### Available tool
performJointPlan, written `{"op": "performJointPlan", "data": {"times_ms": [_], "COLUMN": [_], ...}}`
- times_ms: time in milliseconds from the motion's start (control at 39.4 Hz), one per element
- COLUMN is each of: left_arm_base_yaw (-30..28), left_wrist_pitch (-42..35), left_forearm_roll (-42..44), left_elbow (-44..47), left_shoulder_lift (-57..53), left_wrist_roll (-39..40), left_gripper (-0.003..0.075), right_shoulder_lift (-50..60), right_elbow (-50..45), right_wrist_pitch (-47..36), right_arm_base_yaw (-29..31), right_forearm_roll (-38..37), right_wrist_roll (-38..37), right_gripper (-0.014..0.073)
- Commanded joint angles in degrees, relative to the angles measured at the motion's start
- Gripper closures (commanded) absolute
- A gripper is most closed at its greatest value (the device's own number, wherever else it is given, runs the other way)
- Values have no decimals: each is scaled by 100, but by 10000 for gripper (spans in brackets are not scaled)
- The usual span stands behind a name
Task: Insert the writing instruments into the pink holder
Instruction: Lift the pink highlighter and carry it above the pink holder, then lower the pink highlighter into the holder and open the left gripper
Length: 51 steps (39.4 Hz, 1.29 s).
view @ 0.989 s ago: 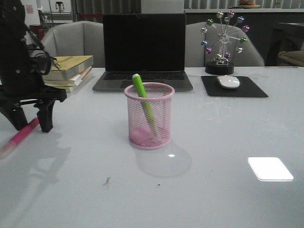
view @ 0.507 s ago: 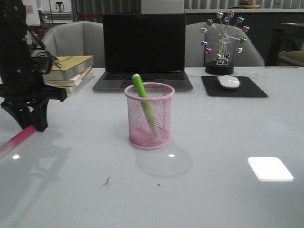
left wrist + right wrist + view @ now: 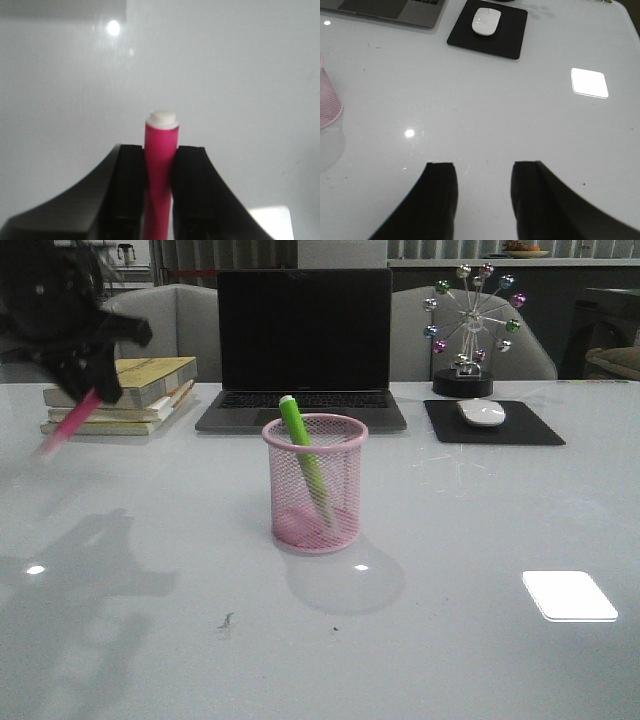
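Observation:
The pink holder [image 3: 315,485] stands mid-table with the lime green marker [image 3: 303,452] leaning inside it, top poking above the rim. High at the far left, my left gripper [image 3: 92,380] is shut on the magenta pink marker [image 3: 72,422], which hangs tilted below the fingers, well clear of the table. The left wrist view shows that marker [image 3: 161,165] clamped between both black fingers, its white end sticking out. My right gripper [image 3: 482,172] is open over bare table, with the holder's edge [image 3: 327,102] at the side of its view.
A laptop [image 3: 303,345] sits behind the holder. Stacked books [image 3: 130,392] lie at the back left, just behind the lifted marker. A white mouse [image 3: 481,411] on a black pad [image 3: 492,423] and a ferris-wheel ornament [image 3: 468,330] are at the back right.
My left gripper closed on the pink marker lying on the table at the left and lifted it up high; the marker now hangs in the air, blurred by motion.

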<state>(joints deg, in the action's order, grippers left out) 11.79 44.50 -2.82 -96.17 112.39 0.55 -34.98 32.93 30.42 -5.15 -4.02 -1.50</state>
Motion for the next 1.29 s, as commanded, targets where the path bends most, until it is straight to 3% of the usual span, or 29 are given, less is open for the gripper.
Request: {"op": "performJointPlan", "data": {"times_ms": [0,406,533,685,888,1268], "left_arm_base_yaw": [176,1375,1808,2216,2771,2923], "left_wrist_pitch": [-738,-2882,-4107,-5809,-7817,-8029], "left_forearm_roll": [-56,-34,-133,-1060,-1465,-1426], "left_elbow": [-188,367,1039,2048,3135,3509], "left_shoulder_lift": [-728,-1685,-1859,-1925,-1898,-1197], "left_wrist_roll": [8,-4,6,6,18,30], "left_gripper": [628,628,628,629,629,629], "right_shoulder_lift": [16,16,16,16,16,16], "right_elbow": [160,160,160,160,160,160], "right_wrist_pitch": [-421,-421,-421,-416,-335,-285], "right_arm_base_yaw": [37,37,37,37,37,37], "right_forearm_roll": [-100,-100,-100,-99,-186,-439], "right_wrist_roll": [19,19,19,19,19,19], "right_gripper": [210,210,210,210,210,210]}}
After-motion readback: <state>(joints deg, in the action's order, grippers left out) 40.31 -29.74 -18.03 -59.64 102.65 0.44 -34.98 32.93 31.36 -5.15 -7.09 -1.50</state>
